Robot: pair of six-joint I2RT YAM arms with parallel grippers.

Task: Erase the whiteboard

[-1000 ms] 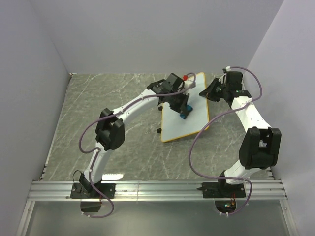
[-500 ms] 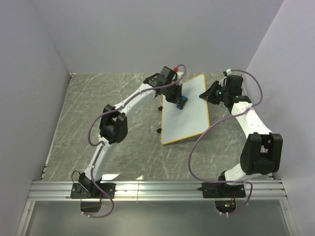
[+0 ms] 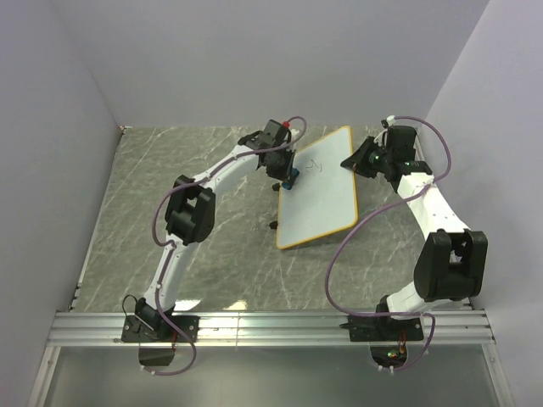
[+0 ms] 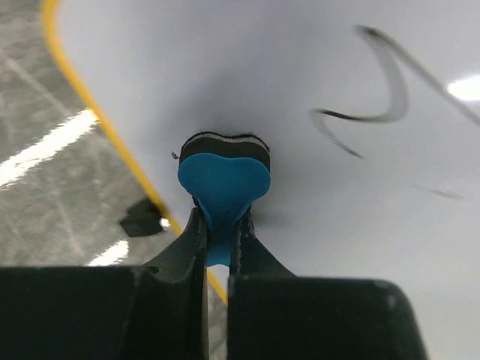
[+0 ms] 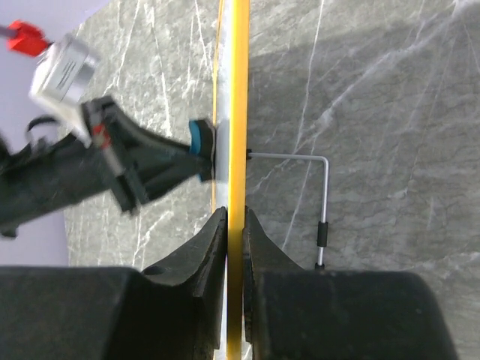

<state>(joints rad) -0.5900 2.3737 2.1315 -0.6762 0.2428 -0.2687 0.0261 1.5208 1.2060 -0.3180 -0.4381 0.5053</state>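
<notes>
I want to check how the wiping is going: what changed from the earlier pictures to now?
The left gripper, shut on the blue eraser, slid it from the middle of the whiteboard to its far-left rim. A dark scribble near the far end now shows, not erased. Unchanged: the right gripper stays clamped on the far right rim, and the board has not shifted.

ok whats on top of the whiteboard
A blue eraser in the left gripper, pressed on the whiteboard near its rim, and a dark scribble. Any ink under the eraser is hidden.
</notes>
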